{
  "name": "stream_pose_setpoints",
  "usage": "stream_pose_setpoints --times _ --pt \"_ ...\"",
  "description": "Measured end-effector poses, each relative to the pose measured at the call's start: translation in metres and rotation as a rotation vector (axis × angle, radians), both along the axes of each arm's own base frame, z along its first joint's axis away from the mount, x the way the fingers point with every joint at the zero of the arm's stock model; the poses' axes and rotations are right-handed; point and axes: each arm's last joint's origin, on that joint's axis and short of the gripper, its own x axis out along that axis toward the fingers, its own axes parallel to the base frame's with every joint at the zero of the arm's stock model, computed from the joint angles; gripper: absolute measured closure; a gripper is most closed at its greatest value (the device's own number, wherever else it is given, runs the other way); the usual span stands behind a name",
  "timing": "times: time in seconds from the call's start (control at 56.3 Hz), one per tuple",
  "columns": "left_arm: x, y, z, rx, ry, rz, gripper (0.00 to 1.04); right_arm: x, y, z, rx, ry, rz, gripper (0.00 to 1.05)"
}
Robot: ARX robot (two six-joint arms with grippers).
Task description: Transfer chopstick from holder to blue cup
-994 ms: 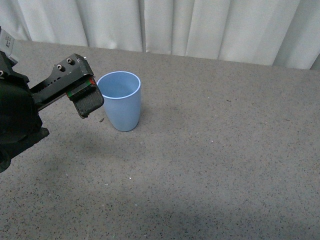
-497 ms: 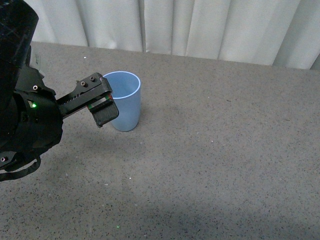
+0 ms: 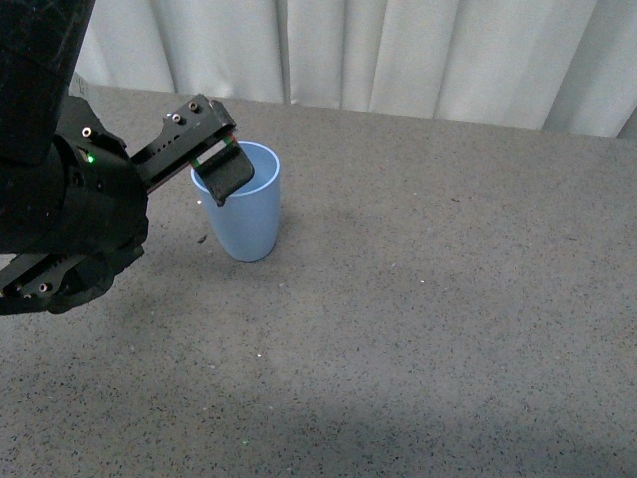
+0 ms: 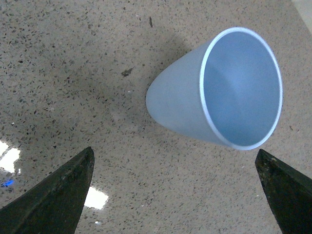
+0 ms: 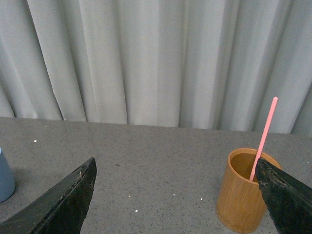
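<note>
The blue cup [image 3: 239,214] stands upright and empty on the grey table, far left in the front view. My left gripper [image 3: 224,169] is open and empty, its fingertip [image 3: 227,174] in front of the cup's rim. In the left wrist view the cup [image 4: 214,92] lies ahead of the open left gripper [image 4: 180,195]. In the right wrist view one pink chopstick [image 5: 263,138] leans in a bamboo holder [image 5: 241,195]. My right gripper [image 5: 178,204] is open and empty, short of the holder, whose right edge sits behind one fingertip. The cup's edge [image 5: 5,175] also shows there.
White curtains [image 3: 398,50] hang along the table's far edge. The grey speckled tabletop [image 3: 428,299] stretches right of the cup. The holder and the right arm are outside the front view.
My left gripper has moved right, from beside the cup's left side to in front of its rim. The cup has not moved.
</note>
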Motion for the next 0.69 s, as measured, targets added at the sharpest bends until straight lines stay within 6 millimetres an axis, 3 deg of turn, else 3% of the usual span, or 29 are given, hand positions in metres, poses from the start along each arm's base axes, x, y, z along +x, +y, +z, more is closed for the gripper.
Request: stream_pose_setpoints --times 0.692 --pt "0.031 0.004 -0.005 -0.072 0.041 0.161 0.07 0.000 0.000 0.000 0.000 0.000 0.000 0.09"
